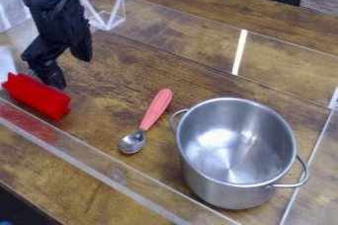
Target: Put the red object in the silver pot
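Note:
The red object [36, 96], a bright red brick-like block, lies flat on the wooden table at the left, near the front edge. My gripper [62, 71] hangs on the black arm just above and behind the block's right end. Its jaws are open, nothing is between them, and its fingers [50, 75] are clear of the block. The silver pot [271, 170] stands upright at the lower right, far from the gripper. Its inside is bare.
A metal spoon with a pinkish-red handle [154, 109] lies between the block and the pot, bowl toward the front. Clear plastic walls [99, 160] run along the table's front and back edges. A white strip [240, 51] runs up the back wall.

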You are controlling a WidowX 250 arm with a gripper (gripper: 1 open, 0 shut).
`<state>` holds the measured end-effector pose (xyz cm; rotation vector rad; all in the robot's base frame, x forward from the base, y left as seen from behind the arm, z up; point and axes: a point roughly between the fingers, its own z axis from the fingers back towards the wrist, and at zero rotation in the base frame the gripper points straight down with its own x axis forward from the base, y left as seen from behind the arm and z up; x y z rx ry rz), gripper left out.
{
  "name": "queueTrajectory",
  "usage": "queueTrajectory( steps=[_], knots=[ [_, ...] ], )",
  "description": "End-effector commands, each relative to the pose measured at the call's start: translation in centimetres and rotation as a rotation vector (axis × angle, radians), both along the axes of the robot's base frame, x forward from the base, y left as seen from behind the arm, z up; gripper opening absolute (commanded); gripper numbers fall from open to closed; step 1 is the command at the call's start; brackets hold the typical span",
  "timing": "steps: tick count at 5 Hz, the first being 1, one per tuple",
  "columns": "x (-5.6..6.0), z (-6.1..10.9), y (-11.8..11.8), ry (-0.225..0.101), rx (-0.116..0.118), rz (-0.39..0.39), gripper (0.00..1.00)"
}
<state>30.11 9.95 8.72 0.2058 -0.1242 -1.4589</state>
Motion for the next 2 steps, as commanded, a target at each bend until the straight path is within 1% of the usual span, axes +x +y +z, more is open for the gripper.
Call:
queueTrajectory(
  steps=[1, 2],
  knots=[
    [0.2, 1.4, -0.6, -0.063, 0.027, 0.071, 0.0],
    [-0.3, 1.4, -1.7, -0.062, 0.025, 0.146, 0.0]
  ],
)
